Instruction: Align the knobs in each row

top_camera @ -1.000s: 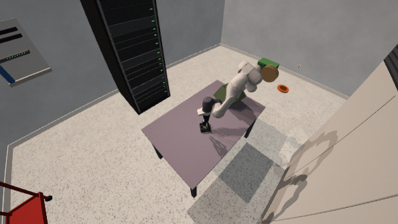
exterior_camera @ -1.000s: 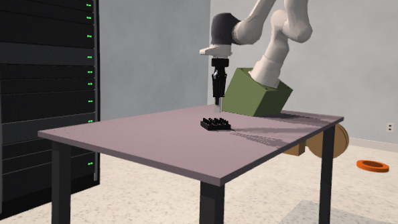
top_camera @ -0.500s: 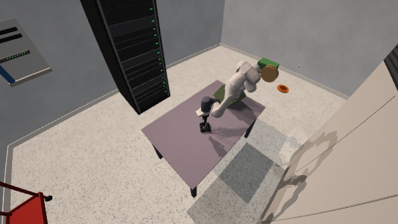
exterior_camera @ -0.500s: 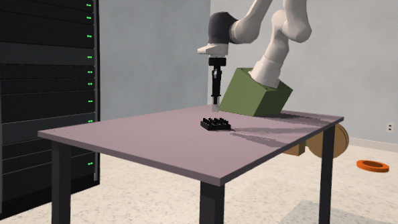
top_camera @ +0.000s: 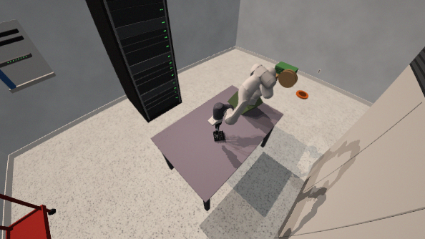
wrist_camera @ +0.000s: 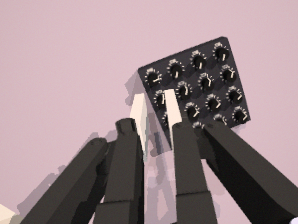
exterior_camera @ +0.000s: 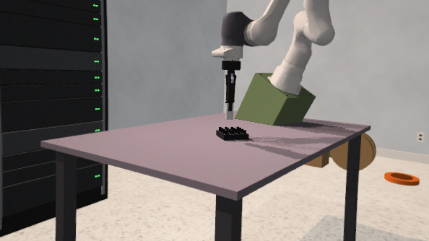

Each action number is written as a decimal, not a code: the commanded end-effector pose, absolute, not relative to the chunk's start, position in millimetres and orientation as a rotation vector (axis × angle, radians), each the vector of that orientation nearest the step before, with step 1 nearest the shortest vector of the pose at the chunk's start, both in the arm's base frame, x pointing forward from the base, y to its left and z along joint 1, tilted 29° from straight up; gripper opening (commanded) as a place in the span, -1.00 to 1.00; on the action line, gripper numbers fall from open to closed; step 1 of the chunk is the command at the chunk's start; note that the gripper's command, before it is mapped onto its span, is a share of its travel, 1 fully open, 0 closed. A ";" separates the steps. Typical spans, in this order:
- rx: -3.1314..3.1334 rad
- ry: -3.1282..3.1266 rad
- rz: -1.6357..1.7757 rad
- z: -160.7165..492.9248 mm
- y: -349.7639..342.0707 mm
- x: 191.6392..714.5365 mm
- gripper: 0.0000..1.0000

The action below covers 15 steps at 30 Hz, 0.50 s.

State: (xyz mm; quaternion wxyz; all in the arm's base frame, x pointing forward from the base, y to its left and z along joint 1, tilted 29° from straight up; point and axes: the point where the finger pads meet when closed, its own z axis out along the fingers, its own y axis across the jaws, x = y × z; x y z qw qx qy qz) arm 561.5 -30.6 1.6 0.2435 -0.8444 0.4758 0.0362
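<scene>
The black knob box (top_camera: pixel 219 137) (exterior_camera: pixel 235 137) (wrist_camera: pixel 187 64) stands on the table, turned at an angle in the wrist view. Along its upper edge there, the leftmost knob (wrist_camera: pixel 152 78) has its white line pointing right, while the other three lines point roughly down. Several other lines point right or down-right. Fingers hide some knobs at the lower left, and I cannot read names or see the socket. My gripper (top_camera: pixel 217 129) (exterior_camera: pixel 229 118) (wrist_camera: pixel 156 106) is slightly open, with a narrow empty gap. It hangs above the box, touching no knob; the right finger overlaps the box's left edge in the wrist view.
The mauve table (top_camera: pixel 186 148) (exterior_camera: pixel 144 160) carries the box and the green arm base (exterior_camera: pixel 263 102) behind it. A black server rack (top_camera: pixel 143 44) (exterior_camera: pixel 50 81) stands beyond the table. An orange ring (top_camera: pixel 302 94) (exterior_camera: pixel 401 178) lies on the floor.
</scene>
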 end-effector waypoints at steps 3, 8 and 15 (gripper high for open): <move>-2.408 1.073 0.029 1.4 -35.7 564.9 -0.77; -2.450 0.974 0.001 1.5 -39.8 567.5 -0.77; -2.452 0.970 0.000 1.5 -40.0 567.6 -0.77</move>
